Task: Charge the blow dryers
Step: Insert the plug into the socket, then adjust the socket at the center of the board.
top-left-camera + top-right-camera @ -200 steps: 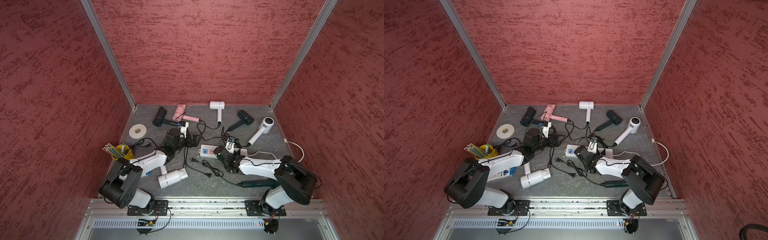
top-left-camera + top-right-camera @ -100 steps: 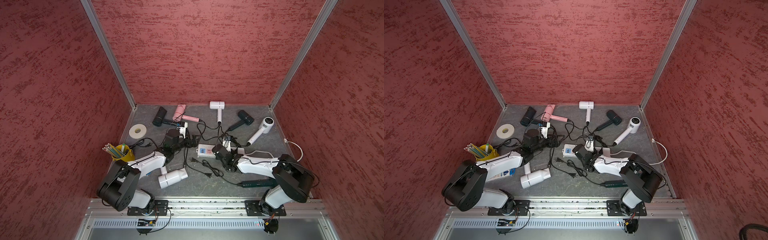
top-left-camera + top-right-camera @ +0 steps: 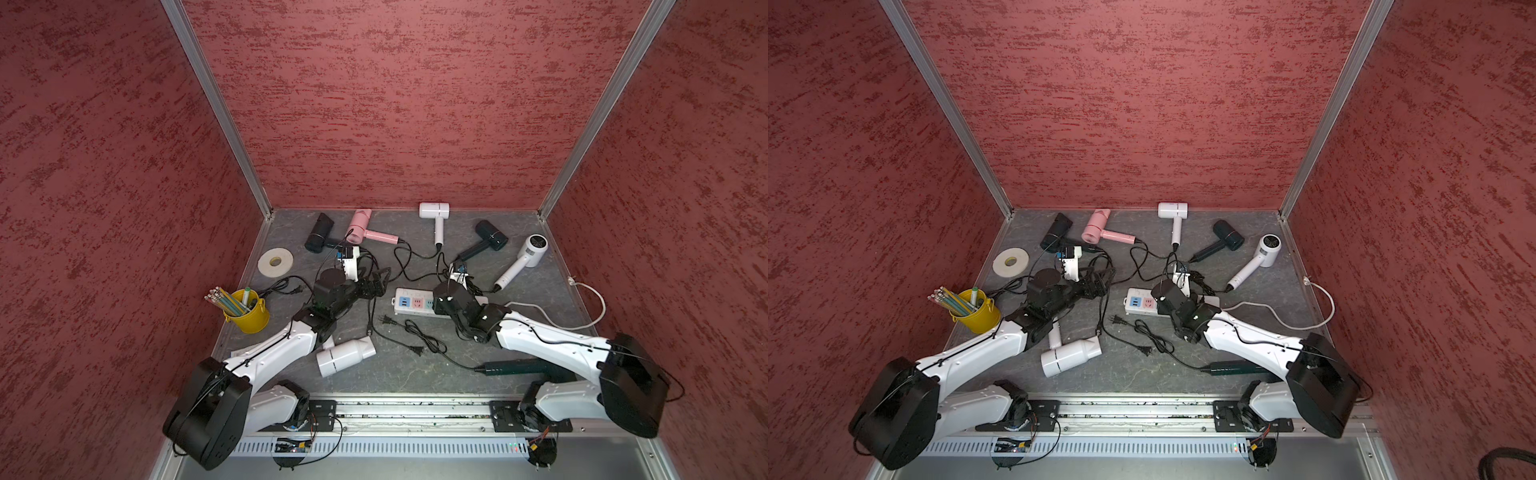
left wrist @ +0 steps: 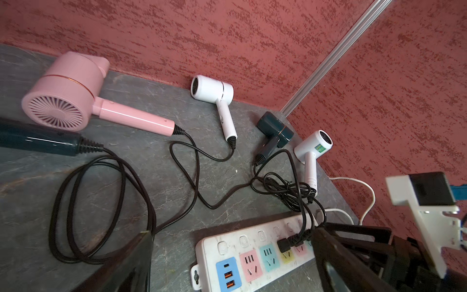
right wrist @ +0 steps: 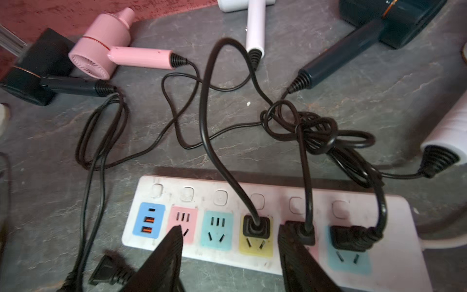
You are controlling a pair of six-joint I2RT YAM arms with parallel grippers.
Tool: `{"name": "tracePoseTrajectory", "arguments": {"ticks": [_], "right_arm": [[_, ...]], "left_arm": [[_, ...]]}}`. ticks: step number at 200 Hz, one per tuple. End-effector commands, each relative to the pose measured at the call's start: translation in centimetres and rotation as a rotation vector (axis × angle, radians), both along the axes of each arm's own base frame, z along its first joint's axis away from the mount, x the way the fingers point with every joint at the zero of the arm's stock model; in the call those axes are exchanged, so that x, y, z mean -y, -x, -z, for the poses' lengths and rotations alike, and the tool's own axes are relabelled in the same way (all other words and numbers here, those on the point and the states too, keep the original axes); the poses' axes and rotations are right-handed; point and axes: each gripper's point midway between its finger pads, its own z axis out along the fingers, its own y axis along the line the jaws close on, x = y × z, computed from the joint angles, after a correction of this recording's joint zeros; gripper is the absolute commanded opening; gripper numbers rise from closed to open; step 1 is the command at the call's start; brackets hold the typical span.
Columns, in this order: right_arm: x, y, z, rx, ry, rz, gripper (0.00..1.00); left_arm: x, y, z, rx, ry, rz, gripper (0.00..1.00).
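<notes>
Beyond the right fingers (image 5: 161, 257) we see five dryers lying flat in a row: black (image 5: 27, 86), pink (image 5: 98, 50), white (image 5: 255, 27), teal (image 5: 394, 22), white (image 5: 449, 126), three plugged in. Well behind the fingers lie another white dryer (image 3: 345, 356) and a green dryer (image 3: 515, 368).

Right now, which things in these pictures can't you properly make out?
- Dark green dryer: both top views show only its handle; the right arm covers the head.
- Power strip: its far end lies under the right arm in both top views.
- Cord tangle: right wrist view; which cord feeds which plug is unclear.
- Middle plug: right wrist view; one finger of the right pincer partly hides it, so contact is uncertain.
</notes>
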Motion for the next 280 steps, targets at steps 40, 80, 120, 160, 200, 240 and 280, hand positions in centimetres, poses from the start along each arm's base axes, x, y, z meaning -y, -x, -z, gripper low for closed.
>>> {"name": "tracePoseTrajectory", "arguments": {"ticks": [40,80,120,160,200,240,280], "right_arm": [[-2.3,4.4,-3.2,-0.025,-0.214,-0.254,0.71],[-6.4,5.5,-1.5,-0.089,-0.307,-0.418,0.69],[-9.2,5.3,2.1,-0.185,-0.286,-0.46,0.66],[-10.2,4.6,5.6,-0.266,-0.249,-0.425,0.65],[-9.3,3.7,8.6,-0.319,-0.152,-0.345,0.64],[-5.9,2.3,10.0,-0.316,-0.011,-0.206,0.64],[-2.5,1.8,9.9,-0.297,0.035,-0.113,0.65]], "left_arm": [[-3.1,0.9,-2.5,0.092,-0.003,-0.13,1.0],[-4.2,0.8,-2.2,0.08,-0.016,-0.191,1.0],[-4.8,0.8,-2.2,0.079,-0.017,-0.216,1.0],[-5.0,0.4,-1.7,0.062,-0.027,-0.228,1.0],[-5.0,-0.2,-0.8,0.029,-0.044,-0.236,1.0],[-4.9,-0.8,0.1,0.002,-0.051,-0.236,1.0],[-4.7,-1.1,0.6,-0.014,-0.058,-0.229,1.0]]}}
